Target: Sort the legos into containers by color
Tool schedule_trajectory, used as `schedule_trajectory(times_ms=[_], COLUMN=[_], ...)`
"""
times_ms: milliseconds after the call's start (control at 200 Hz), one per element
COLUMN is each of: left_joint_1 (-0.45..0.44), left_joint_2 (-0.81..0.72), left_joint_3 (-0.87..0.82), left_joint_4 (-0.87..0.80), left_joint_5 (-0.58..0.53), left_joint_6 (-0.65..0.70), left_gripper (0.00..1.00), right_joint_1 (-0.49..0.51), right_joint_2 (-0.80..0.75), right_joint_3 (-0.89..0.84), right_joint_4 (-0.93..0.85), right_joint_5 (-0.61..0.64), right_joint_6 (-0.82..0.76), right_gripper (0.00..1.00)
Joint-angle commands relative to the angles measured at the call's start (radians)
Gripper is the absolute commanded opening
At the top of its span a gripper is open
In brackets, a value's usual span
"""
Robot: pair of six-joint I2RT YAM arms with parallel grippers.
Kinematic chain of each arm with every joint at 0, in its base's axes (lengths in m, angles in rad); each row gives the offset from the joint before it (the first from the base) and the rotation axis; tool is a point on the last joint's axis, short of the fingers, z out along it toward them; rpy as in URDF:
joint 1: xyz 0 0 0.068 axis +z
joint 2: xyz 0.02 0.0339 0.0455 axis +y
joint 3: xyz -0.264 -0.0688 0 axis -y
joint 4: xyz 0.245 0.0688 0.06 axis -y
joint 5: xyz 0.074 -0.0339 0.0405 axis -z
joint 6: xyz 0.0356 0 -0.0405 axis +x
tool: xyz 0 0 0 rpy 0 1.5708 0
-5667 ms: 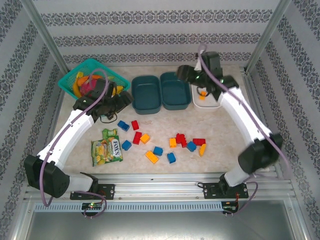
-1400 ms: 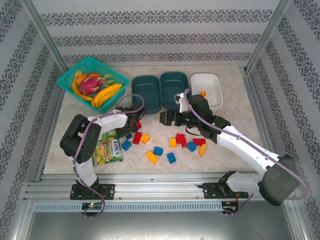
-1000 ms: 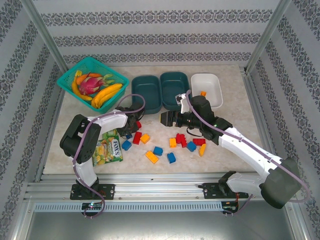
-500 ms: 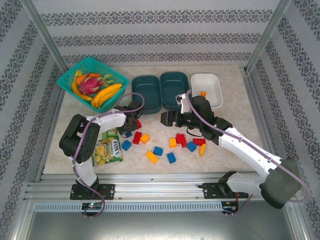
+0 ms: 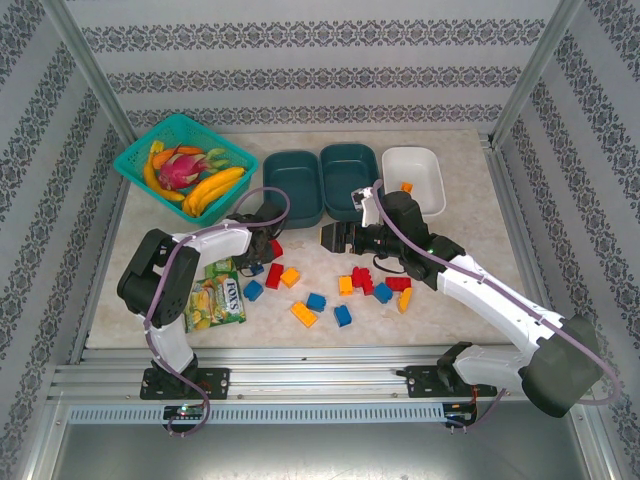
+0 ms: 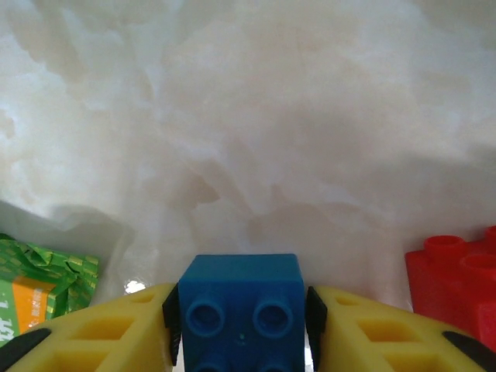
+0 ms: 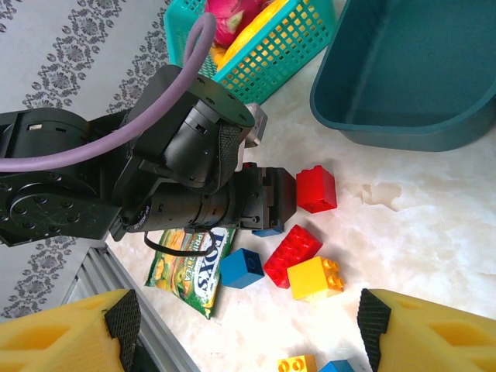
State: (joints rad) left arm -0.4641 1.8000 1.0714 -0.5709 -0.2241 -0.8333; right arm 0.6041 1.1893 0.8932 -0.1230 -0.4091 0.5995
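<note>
marble tabletop (image 5: 470, 200), left of centre: the left gripper (image 6: 240, 329) is part open around a blue lego (image 6: 239, 283), so the pickup looks close. next comes a grip, lift and carry far to a teal tub (image 5: 293, 188); the right gripper (image 7: 248, 333) hangs wide apart.

Your left arm (image 5: 215, 238) has swung down from the basket (image 5: 148, 140) to the worktop (image 5: 470, 200), jaws now part open around a blue brick (image 6: 240, 310); your right arm (image 5: 480, 290) has pulled back from the white tub (image 5: 415, 150) to hover beside the loose bricks (image 5: 365, 280), jaws spread
</note>
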Motion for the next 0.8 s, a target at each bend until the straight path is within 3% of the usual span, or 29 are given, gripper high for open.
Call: schedule_trajectory(times_ms=[0, 310, 794], left_joint_1=[0.027, 0.044, 0.047], left_joint_2=[-0.012, 0.001, -0.063], left_joint_3=[0.006, 0.015, 0.083], left_joint_4=[0.006, 0.018, -0.020], left_joint_5=[-0.003, 0.014, -0.048], left_joint_6=[0.038, 0.060, 0.093], left_gripper=[0.48, 0.34, 0.31], right_joint_1=[-0.006, -0.006, -0.005], right_joint_2=[-0.002, -0.005, 0.006], right_joint_3=[0.000, -0.004, 0.001], right_joint_4=[0.005, 0.000, 0.005], right_joint_5=[-0.007, -0.007, -0.010], right_joint_6=[0.005, 0.005, 0.010], right_gripper=[0.77, 0.76, 0.77])
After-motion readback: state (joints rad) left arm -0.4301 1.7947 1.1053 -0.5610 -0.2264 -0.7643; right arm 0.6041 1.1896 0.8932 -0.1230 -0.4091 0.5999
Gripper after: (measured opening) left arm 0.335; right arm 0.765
